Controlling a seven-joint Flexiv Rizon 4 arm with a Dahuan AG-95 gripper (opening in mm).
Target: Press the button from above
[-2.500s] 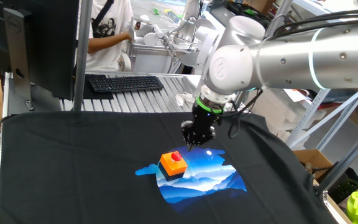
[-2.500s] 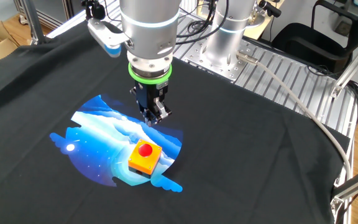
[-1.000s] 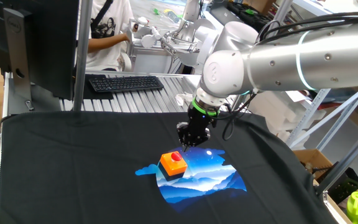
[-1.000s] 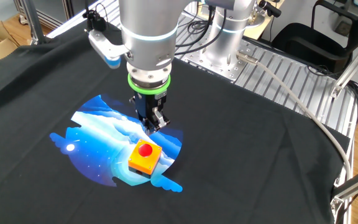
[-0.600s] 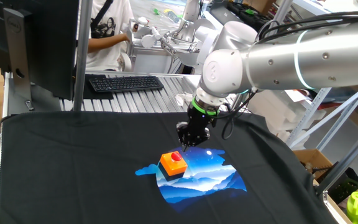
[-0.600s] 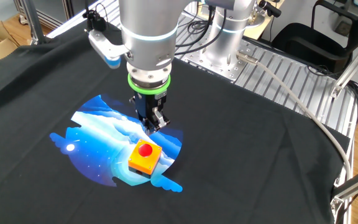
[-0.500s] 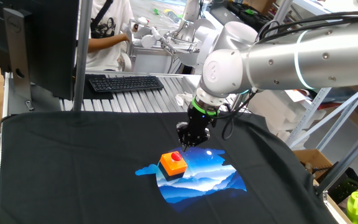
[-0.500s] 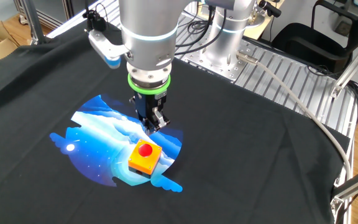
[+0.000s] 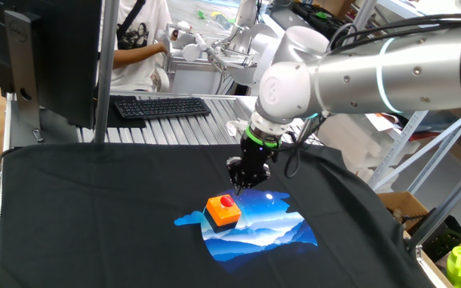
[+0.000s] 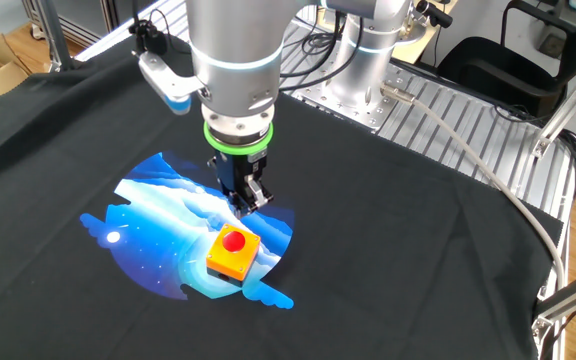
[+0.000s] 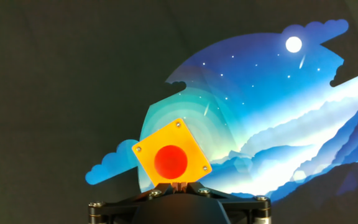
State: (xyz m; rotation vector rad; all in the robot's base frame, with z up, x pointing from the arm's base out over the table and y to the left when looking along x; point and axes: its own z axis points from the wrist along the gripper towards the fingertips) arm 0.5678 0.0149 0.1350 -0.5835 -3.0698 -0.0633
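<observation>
The button point(image 9: 227, 202) is a red dome on a small orange box, standing on a blue sky-and-cloud print on the black cloth. It also shows in the other fixed view point(image 10: 233, 241) and in the hand view point(image 11: 171, 160). My gripper point(image 9: 237, 186) points down, a little above and just behind the button, not touching it. In the other fixed view the gripper point(image 10: 248, 206) hangs just beyond the box's far edge. In the hand view the gripper point(image 11: 179, 185) has its fingertips pressed together with no gap, at the box's near edge. It holds nothing.
A black cloth point(image 9: 94, 208) covers the table, with the blue print point(image 10: 158, 225) around the button. A keyboard point(image 9: 160, 106) and a monitor point(image 9: 50, 56) stand at the back. A person point(image 9: 138, 40) stands behind them. A second arm's base point(image 10: 368, 60) stands on the metal rails.
Since 2.5 s ago my gripper has shifted a little toward the button and slightly lower. Over the last second it has barely moved. The button has not moved.
</observation>
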